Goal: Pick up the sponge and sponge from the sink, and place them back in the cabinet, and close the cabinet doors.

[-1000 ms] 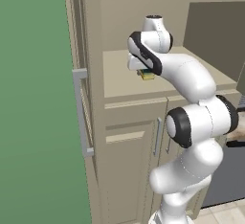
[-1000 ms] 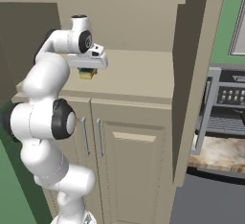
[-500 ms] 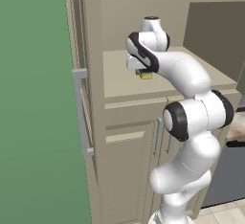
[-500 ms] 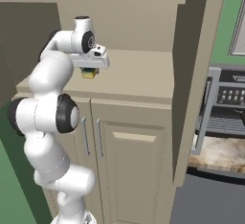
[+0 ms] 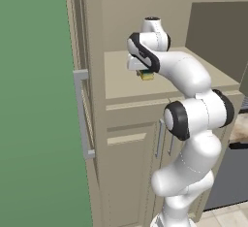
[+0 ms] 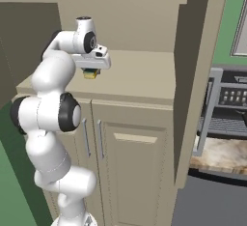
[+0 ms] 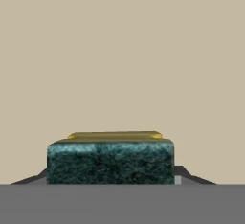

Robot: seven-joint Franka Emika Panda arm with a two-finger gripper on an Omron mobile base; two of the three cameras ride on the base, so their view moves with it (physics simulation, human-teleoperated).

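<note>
One sponge, one cabinet, seemingly two lower doors.

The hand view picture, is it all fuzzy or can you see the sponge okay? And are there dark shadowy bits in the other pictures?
In the hand view the sponge looks sharp, its green scrub grainy, against plain flat beige. In the left base view a dark shadow covers the cabinet's inner right wall. In the right base view the shade lies on the inner left wall, and nothing glares.

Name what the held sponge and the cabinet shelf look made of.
Sponge: a dark green, coarse, speckled scrub layer over a smooth yellow base, probably foam. Shelf of the cabinet: matte beige, flat and even, probably painted wood; no grain shows. The gripper holds the sponge down on it.
</note>
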